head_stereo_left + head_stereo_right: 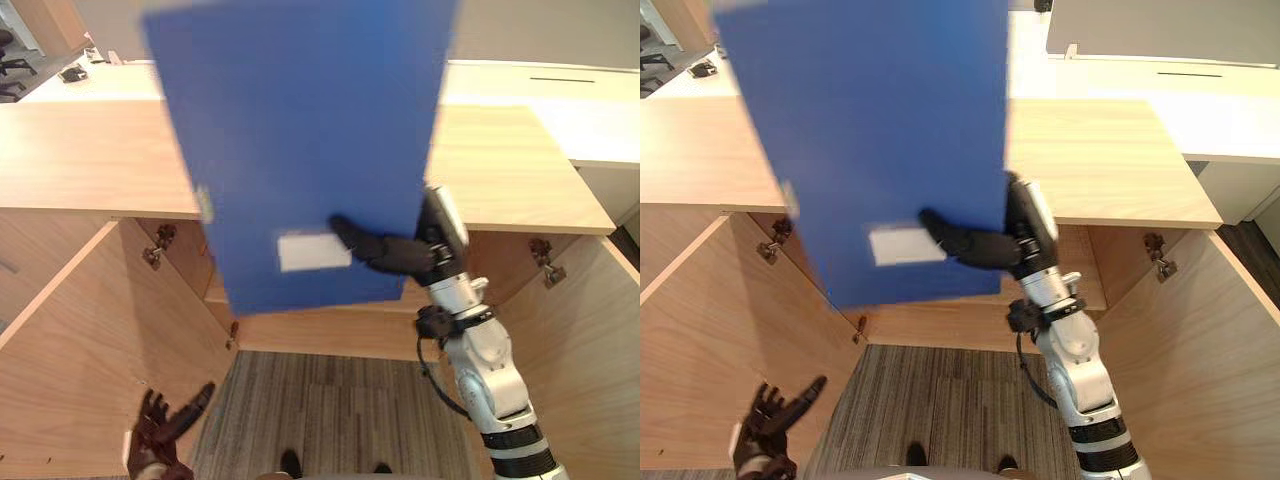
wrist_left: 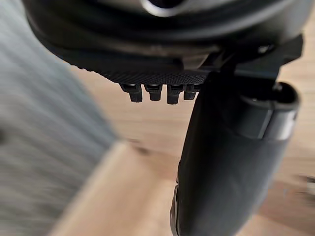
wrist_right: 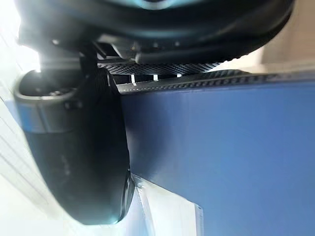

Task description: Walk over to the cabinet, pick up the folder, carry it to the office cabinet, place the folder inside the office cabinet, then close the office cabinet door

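- Folder (image 1: 300, 130): blue, held above the open front of the office cabinet (image 1: 510, 170), long axis rising from the grip, slightly tilted.
- Right hand (image 1: 385, 250): thumb and fingers pinch the folder's lower part, beside its white label (image 1: 312, 252).
- The cabinet's opening lies below the folder.
- Left hand (image 1: 165, 420): low, fingers loosely spread, empty.

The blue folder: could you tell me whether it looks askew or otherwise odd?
Slightly: the blue folder is held tilted before the open office cabinet, pinched near its lower right edge by the right robot hand alone.
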`<state>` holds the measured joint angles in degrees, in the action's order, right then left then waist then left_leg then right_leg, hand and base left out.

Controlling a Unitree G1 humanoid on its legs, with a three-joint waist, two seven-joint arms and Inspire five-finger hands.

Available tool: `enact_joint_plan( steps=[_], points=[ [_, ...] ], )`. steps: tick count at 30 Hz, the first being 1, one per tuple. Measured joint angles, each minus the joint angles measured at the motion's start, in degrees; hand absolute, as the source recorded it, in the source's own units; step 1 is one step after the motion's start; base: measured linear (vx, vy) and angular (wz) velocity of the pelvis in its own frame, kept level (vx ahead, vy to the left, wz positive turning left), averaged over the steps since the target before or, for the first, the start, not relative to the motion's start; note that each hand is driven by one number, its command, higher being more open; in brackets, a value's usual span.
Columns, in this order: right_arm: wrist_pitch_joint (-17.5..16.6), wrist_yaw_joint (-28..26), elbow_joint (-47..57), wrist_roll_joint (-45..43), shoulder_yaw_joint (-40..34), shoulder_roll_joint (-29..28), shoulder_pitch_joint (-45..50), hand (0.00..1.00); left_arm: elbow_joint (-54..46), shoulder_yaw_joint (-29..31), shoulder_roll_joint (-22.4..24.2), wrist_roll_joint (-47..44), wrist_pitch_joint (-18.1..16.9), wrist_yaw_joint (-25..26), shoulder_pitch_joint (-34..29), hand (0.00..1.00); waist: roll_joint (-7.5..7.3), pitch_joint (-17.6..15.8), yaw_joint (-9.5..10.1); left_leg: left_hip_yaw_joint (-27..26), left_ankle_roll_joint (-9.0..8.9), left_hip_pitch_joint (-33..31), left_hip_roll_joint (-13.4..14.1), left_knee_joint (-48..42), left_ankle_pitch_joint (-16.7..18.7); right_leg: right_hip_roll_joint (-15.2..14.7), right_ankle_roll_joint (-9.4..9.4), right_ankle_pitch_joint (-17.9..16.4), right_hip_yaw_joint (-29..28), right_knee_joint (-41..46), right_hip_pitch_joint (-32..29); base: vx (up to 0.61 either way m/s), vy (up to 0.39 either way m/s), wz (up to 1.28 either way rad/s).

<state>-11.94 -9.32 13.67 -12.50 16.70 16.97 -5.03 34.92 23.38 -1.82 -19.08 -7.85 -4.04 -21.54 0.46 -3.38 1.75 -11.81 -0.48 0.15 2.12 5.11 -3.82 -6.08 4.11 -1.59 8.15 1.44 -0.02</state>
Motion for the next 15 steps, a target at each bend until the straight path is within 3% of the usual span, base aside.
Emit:
enact_joint_plan(
  steps=[3, 5, 6, 10, 14, 15],
  points=[
    [-0.16, -0.14, -5.31, 5.67, 6.75, 1.45, -2.84, 0.0, 9.37, -1.14, -0.79, 3.51, 0.75, -0.08, 3.13, 1.0, -0.3, -2.94, 0.21, -0.01, 0.16, -3.66, 0.2, -3.62, 0.94, -0.17, -0.25, -0.19, -0.23, 2.51, -3.11, -0.02, 0.0, 0.01],
    [0.0, -0.09, -11.39, 10.24, 9.82, 1.83, -7.19, 0.0, 11.23, -2.8, -1.53, 3.81, 1.26, -0.15, 5.97, 1.0, -0.12, -8.42, 0.68, 0.34, 0.25, -10.81, 1.81, -15.02, 5.58, -0.39, -0.76, -1.79, -0.43, 8.02, -7.63, -0.12, -0.009, 0.01],
    [0.1, 0.05, -12.72, 11.2, 10.52, 2.01, -8.3, 0.0, 11.41, -2.84, -1.6, 3.97, 1.25, -0.08, 6.68, 1.0, 0.11, -9.64, 0.72, 0.5, 0.35, -13.07, 2.26, -18.34, 6.85, -0.39, -0.7, -2.63, -0.43, 10.01, -9.24, -0.17, -0.006, 0.04],
    [1.84, 0.67, -18.3, 15.47, 12.97, 2.78, -11.65, 0.0, 12.14, -5.53, -3.2, 3.82, 1.07, 0.05, 10.52, 1.0, 1.6, -16.44, 0.93, 1.61, 0.46, -23.33, 4.02, -31.7, 11.99, -0.79, -0.68, -7.96, -0.39, 23.12, -19.08, -0.19, 0.023, 0.05],
    [1.93, 1.37, -20.4, 15.88, 12.58, 2.31, -15.67, 0.0, 9.58, -8.14, -4.18, 3.21, 0.41, 0.48, 14.05, 1.0, 2.86, -20.55, 1.12, 2.1, 0.91, -31.89, 4.56, -38.17, 13.26, -1.9, -0.67, -10.0, -1.04, 31.11, -28.38, -0.12, 0.039, 0.0],
    [1.97, 1.78, -23.05, 15.62, 10.97, 0.92, -17.75, 0.0, 8.55, -10.23, -4.27, 3.16, -0.03, 0.93, 15.65, 1.0, 3.83, -21.09, 1.31, 2.41, 1.03, -35.35, 4.56, -39.69, 13.19, -2.11, -0.67, -10.04, -1.07, 32.99, -31.84, -0.09, 0.018, 0.03]
  ],
)
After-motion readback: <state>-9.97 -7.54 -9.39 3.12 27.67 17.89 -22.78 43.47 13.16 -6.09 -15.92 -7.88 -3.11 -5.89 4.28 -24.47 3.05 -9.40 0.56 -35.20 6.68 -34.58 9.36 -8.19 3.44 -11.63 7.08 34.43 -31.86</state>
